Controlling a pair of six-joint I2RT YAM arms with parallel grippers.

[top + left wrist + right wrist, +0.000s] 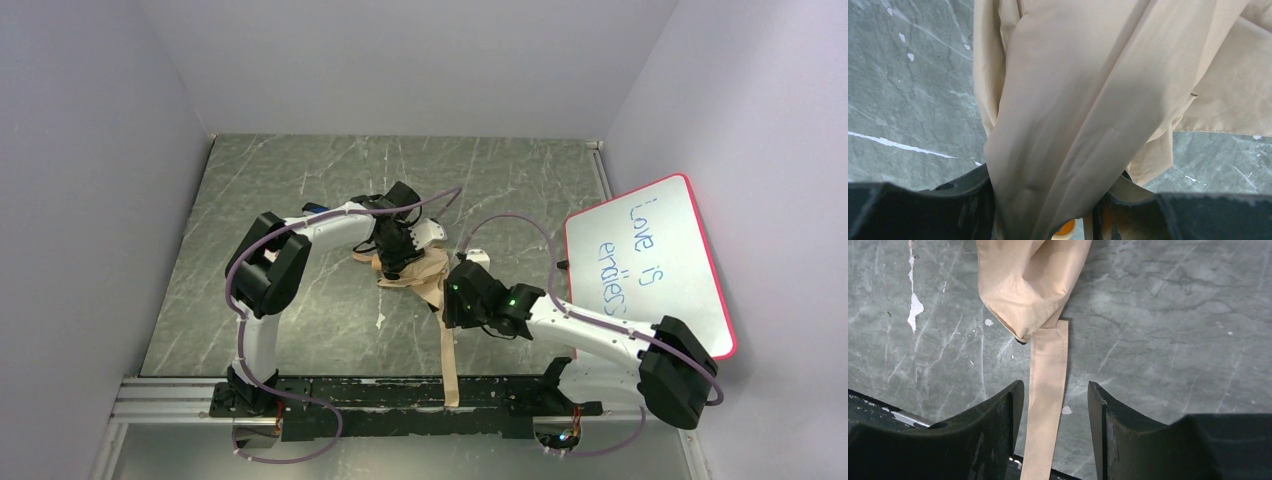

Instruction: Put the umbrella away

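Grey veined stone makes up the table, boxed in by pale walls, with a whiteboard propped at the right. Near the middle lies the umbrella, a crumpled heap of cream-beige cloth not yet gathered into a roll. Its strap trails flat toward the near edge. The left gripper is clamped on a thick fold of the canopy, the cloth bunched between its fingers. The right gripper hangs low over the stone with its jaws parted astride the strap, seemingly touching it on neither side, so it holds nothing. Shaft and most of the handle are hidden under cloth and arm, so I cannot say whether the frame is fully collapsed. The risk from here, I judge, is the thin strap. Lying flush on the stone, it may slip out from between closing fingers, or the fingers may scrape the table. If the left arm pulls meanwhile, the loose fabric could drag and spread, leaving nothing tidy to wrap.
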